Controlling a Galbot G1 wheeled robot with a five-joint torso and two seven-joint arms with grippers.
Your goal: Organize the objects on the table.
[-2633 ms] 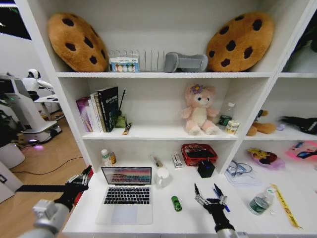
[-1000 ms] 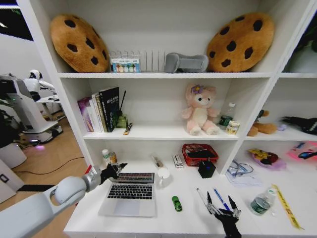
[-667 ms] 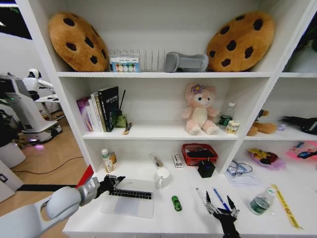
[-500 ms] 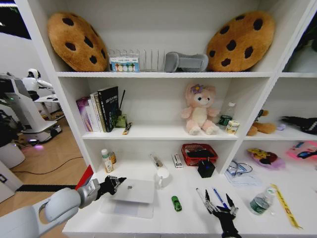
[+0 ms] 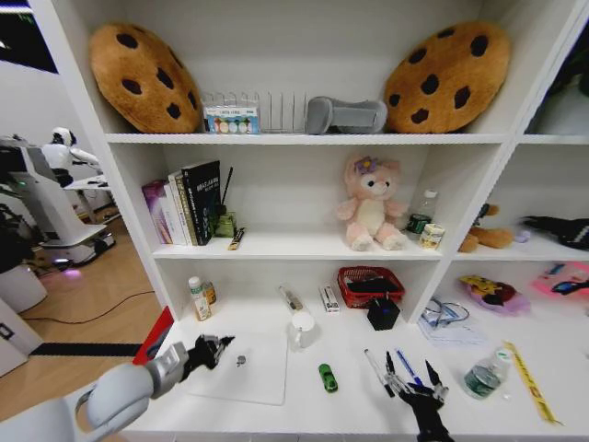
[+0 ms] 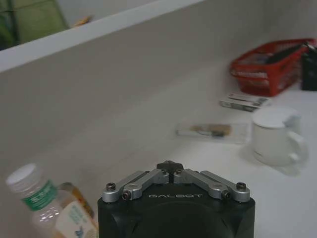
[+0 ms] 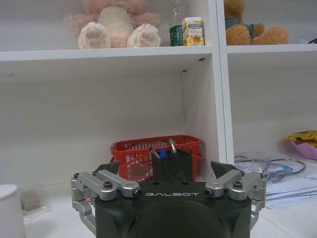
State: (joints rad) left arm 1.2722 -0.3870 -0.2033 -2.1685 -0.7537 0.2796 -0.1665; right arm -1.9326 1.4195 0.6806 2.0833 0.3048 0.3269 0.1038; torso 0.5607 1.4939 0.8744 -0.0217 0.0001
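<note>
The silver laptop (image 5: 244,366) lies closed and flat on the left part of the white table (image 5: 304,405). My left gripper (image 5: 215,349) is shut and sits at the lid's left edge; in the left wrist view (image 6: 170,166) its fingers meet in the middle. A tiny green toy car (image 5: 327,377) stands to the right of the laptop. My right gripper (image 5: 409,379) hovers open near the front edge, above the near ends of a black pen (image 5: 371,359) and a blue pen (image 5: 402,356). Its fingers (image 7: 101,187) are spread wide with nothing between them. Further right are a small clear bottle (image 5: 480,378) and a yellow measuring strip (image 5: 528,380).
Behind the laptop stand a white mug (image 5: 301,327), a red basket (image 5: 370,285) and a black pen holder (image 5: 383,313). Two small bottles (image 5: 198,299) sit at the back left. Glasses on paper (image 5: 446,318) lie at the right. White shelves rise directly behind.
The laptop lid has gone from open, through half-folded, to fully closed under my left gripper, which came down with it. My right gripper drew back toward the front edge and has stayed near the pens.
</note>
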